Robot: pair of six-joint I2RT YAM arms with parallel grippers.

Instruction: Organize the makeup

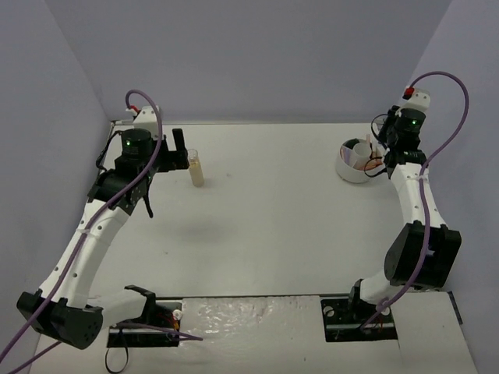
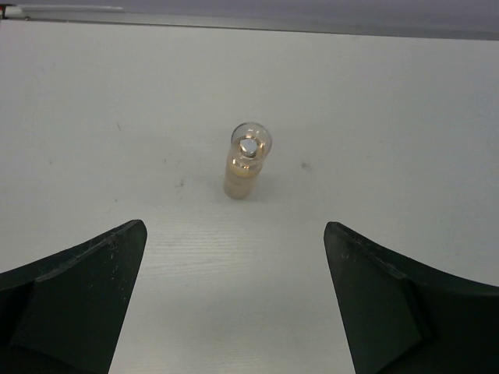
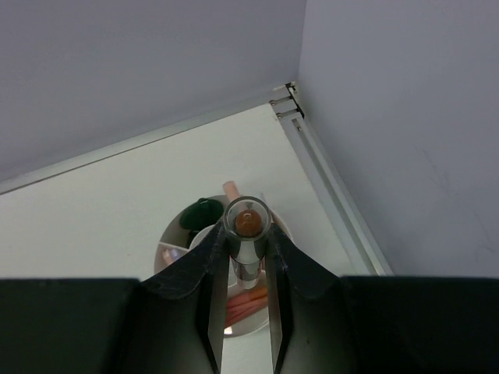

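So, my left gripper (image 2: 234,226): jaws spread as wide as they go, holding nothing, high over the white table (image 1: 273,218).
Small clear bottle of beige liquid (image 2: 243,167): upright well below my left fingertips, centred on the gap and not touching either one. I judge the spread is there to leave room on both sides of it.
Left arm, next move: likely an approach and a squeeze on the body of the bottle. It is narrow and tall, so a nudge from one finger could tip it.
My right gripper (image 3: 248,249): clamped on a clear round tube with an orange-red core (image 3: 247,222), held upright from both sides.
White round divided bowl (image 1: 347,173): far right, directly under the right gripper. I judge the tube hangs there so it can drop into a compartment.
Inside the bowl: a dark green round disc (image 3: 201,214), a thin pink stick (image 3: 231,189) and reddish sticks (image 3: 245,304). I cannot tell which compartment each one is in.
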